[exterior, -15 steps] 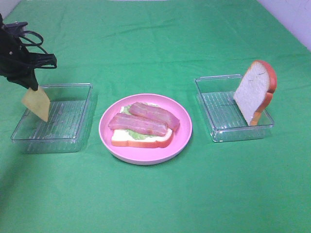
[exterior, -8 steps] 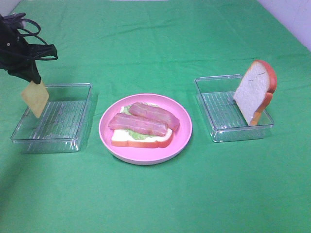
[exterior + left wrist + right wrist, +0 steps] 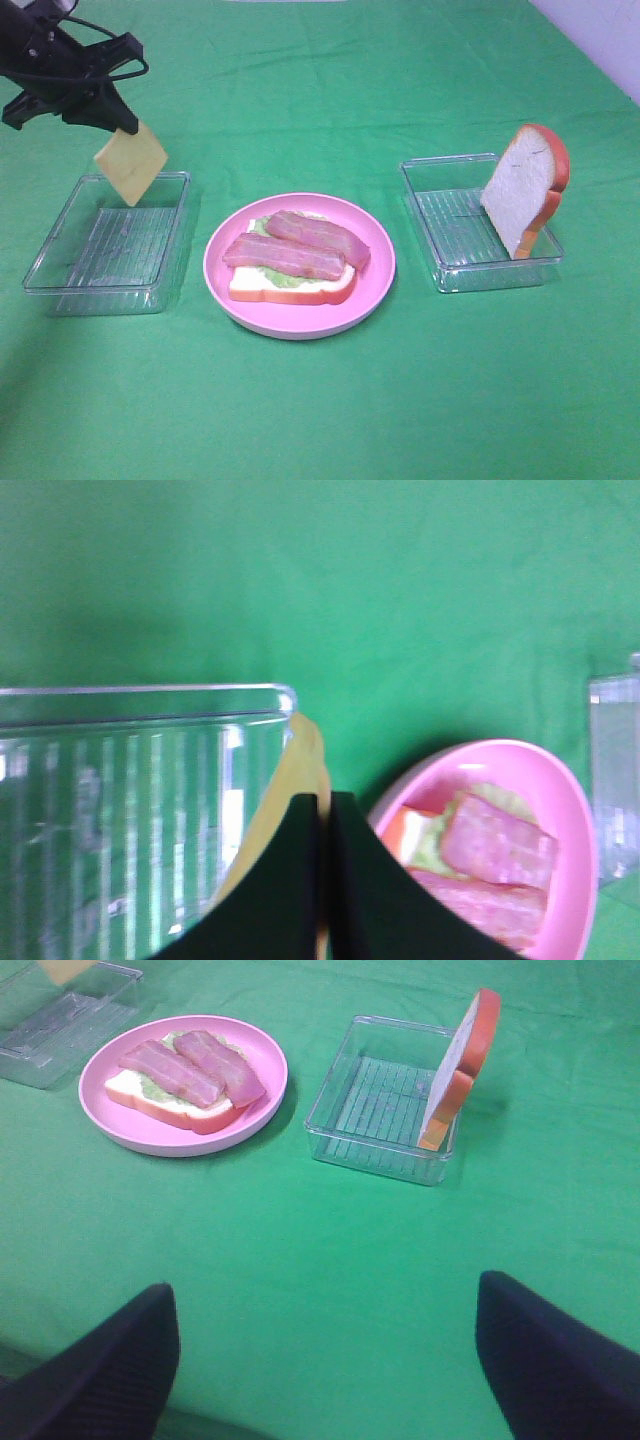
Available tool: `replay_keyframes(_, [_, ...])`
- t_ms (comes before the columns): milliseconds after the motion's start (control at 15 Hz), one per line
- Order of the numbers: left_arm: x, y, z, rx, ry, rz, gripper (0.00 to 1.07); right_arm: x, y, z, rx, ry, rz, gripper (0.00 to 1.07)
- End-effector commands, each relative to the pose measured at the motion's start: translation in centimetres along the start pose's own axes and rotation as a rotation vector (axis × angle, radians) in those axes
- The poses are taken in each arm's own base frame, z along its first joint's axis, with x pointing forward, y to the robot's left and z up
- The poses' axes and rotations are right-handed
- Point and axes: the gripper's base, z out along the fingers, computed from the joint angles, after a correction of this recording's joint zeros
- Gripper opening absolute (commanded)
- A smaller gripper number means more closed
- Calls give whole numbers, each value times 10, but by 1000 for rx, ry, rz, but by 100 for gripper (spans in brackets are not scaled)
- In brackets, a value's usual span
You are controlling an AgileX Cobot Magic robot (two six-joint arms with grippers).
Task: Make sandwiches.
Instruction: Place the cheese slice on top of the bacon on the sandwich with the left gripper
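Note:
On the round pink plate [image 3: 378, 285] lies a part-built sandwich [image 3: 292, 270]: a white bread slice with orange-brown crust, green lettuce and two reddish-pink bacon strips [image 3: 318, 237]. My left gripper [image 3: 124, 127] is shut on a yellow cheese slice [image 3: 130, 163] and holds it in the air above the far edge of the left clear tray [image 3: 108, 245]. The left wrist view shows the cheese [image 3: 295, 770] between the closed fingers. A second bread slice [image 3: 524, 187] leans upright in the right clear tray [image 3: 476, 233]. My right gripper [image 3: 325, 1360] is open, high over the cloth, away from everything.
Everything sits on a green cloth [image 3: 320, 400]. The left tray holds nothing inside. The plate stands between the two trays. A pale wall corner [image 3: 600, 35] shows at the far right.
My left gripper has lifted the cheese slice out of the left tray and carried it up and to the right, toward the plate. The rest has not moved.

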Motion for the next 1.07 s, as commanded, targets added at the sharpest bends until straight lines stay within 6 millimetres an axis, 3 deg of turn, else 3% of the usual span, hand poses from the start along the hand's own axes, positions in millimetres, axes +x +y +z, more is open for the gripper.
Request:
replay_keyframes(67, [4,-30,4,137,-17,42,0,2,0,-2,2,-27,-6,75])
replay_keyframes(333, [32,-94,34,338,29,98,0,2,0,-2,2,-27,-6,75])
replay_keyframes(467, [44,-111,48,381,46,120,0,2,0,-2,2,-27,-6,75])
replay_keyframes(600, [65,-125,80,401,93,91,0,2,0,-2,2,-27,-6,75])
replay_keyframes(800, [87,-124,113,393,184,66,0,2,0,-2,2,-27,-6,75])
replay_keyframes(1067, [91,-108,123,296,225,137,0,2,0,-2,2,-27,-6,75])
